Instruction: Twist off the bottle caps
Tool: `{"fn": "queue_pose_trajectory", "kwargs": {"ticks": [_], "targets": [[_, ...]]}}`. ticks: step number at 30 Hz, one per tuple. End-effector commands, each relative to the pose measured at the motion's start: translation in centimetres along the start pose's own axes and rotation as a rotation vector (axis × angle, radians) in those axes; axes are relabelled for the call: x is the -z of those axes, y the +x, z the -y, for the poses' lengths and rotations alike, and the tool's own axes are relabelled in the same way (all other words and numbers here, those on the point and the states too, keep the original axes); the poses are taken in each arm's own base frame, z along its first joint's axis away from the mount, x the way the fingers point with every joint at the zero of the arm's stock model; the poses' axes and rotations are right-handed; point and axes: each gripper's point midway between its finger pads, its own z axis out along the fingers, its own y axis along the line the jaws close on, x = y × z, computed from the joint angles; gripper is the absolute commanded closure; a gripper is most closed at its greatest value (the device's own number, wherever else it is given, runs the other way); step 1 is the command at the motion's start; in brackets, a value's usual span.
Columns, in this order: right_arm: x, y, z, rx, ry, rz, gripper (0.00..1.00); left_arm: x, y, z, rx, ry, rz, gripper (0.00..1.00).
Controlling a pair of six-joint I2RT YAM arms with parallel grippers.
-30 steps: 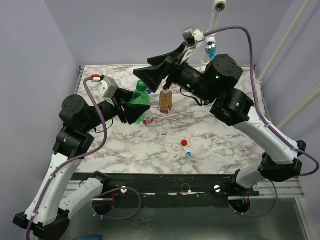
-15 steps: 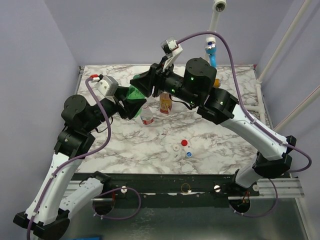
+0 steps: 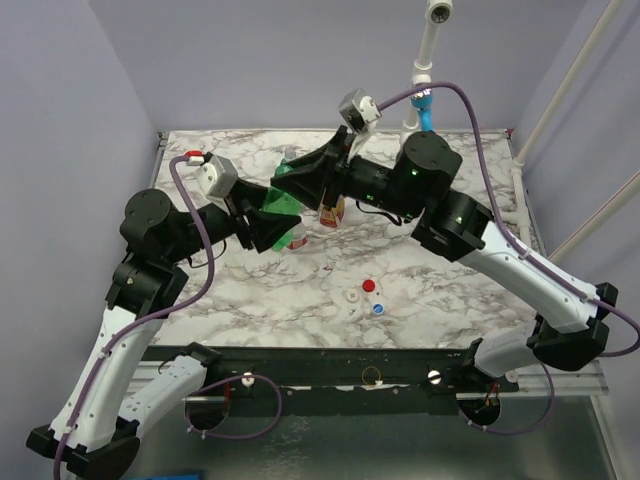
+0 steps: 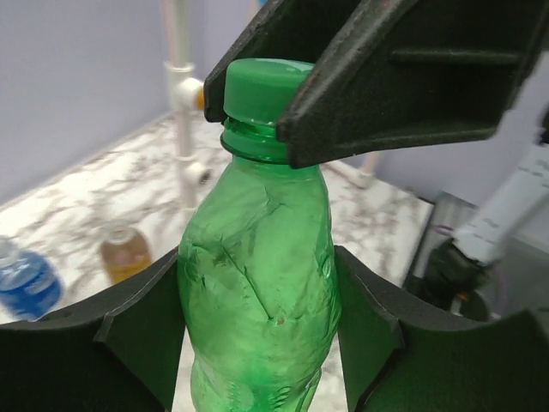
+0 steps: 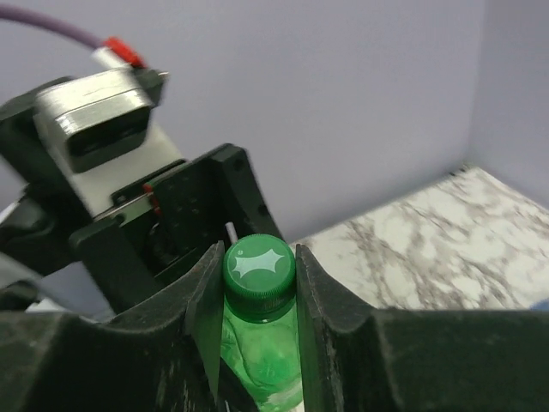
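Note:
My left gripper [image 4: 257, 330] is shut on the body of the green bottle [image 4: 257, 283], holding it above the table, its neck leaning toward the right arm in the top view. My right gripper [image 5: 258, 273] is shut on the bottle's green cap [image 5: 258, 266], one finger pressed to each side. In the top view both grippers meet at the green bottle [image 3: 285, 192] over the left back of the table. Loose red [image 3: 368, 286], white [image 3: 352, 297] and bluish-white [image 3: 378, 308] caps lie near the front middle.
An amber bottle [image 3: 333, 210] and a clear bottle with a red-white label [image 3: 296, 238] stand just under the grippers. A blue-labelled bottle [image 4: 21, 283] shows in the left wrist view. A white pipe with a blue fitting [image 3: 422, 100] rises at the back.
My right gripper came down on the green bottle's cap and shut on it. The left gripper kept its hold on the bottle.

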Motion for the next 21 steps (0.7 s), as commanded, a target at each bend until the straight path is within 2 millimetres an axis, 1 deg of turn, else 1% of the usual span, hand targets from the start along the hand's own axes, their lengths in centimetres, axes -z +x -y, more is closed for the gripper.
{"fn": "queue_pose_trajectory", "kwargs": {"ticks": [1, 3, 6, 9, 10, 11, 12, 13, 14, 16, 18, 19, 20, 21], "targets": [[5.2, -2.7, -10.0, 0.113, -0.552, 0.108, 1.00, 1.5, -2.0, 7.2, 0.151, 0.360, -0.046, 1.00], [6.7, -2.4, -11.8, 0.124, -0.676, 0.094, 0.99, 2.2, -2.5, 9.0, 0.218, 0.458, -0.078, 1.00], [7.8, -1.8, -13.0, 0.128, -0.776, 0.060, 0.99, 3.0, -3.2, 10.3, 0.249, 0.526, -0.098, 1.00], [7.6, -1.6, -12.7, 0.124, -0.752, 0.048, 0.99, 3.2, -3.3, 10.6, 0.248, 0.543, -0.103, 1.00], [7.2, -1.7, -12.1, 0.122, -0.708, 0.050, 0.98, 3.1, -3.3, 10.5, 0.243, 0.534, -0.097, 1.00], [6.8, -2.0, -11.4, 0.116, -0.652, 0.057, 0.94, 3.0, -3.2, 10.3, 0.231, 0.525, -0.090, 1.00], [6.3, -2.5, -10.4, 0.110, -0.570, 0.073, 0.78, 2.9, -3.1, 10.0, 0.216, 0.508, -0.081, 1.00], [5.7, -3.0, -9.0, 0.107, -0.475, 0.099, 0.59, 2.7, -3.0, 9.6, 0.202, 0.487, -0.071, 1.00], [5.2, -3.4, -7.1, 0.088, -0.353, 0.109, 0.41, 2.4, -2.8, 9.0, 0.185, 0.449, -0.057, 1.00], [4.8, -4.4, -3.6, 0.058, -0.133, 0.144, 0.21, 1.7, -2.5, 7.4, 0.136, 0.363, -0.031, 1.00], [4.6, -4.9, -1.1, 0.044, 0.011, 0.163, 0.13, 1.1, -2.2, 5.4, 0.076, 0.257, -0.006, 1.00], [4.3, -4.6, -0.3, 0.037, 0.050, 0.150, 0.10, 0.9, -2.1, 4.2, 0.054, 0.191, 0.006, 1.00], [4.0, -4.7, -0.1, 0.028, 0.068, 0.141, 0.10, 0.7, -1.8, 3.2, 0.021, 0.144, 0.013, 1.00], [3.3, -4.2, 0.8, 0.011, 0.112, 0.115, 0.10, 0.5, -1.7, 2.2, -0.011, 0.095, 0.020, 1.00]]}}
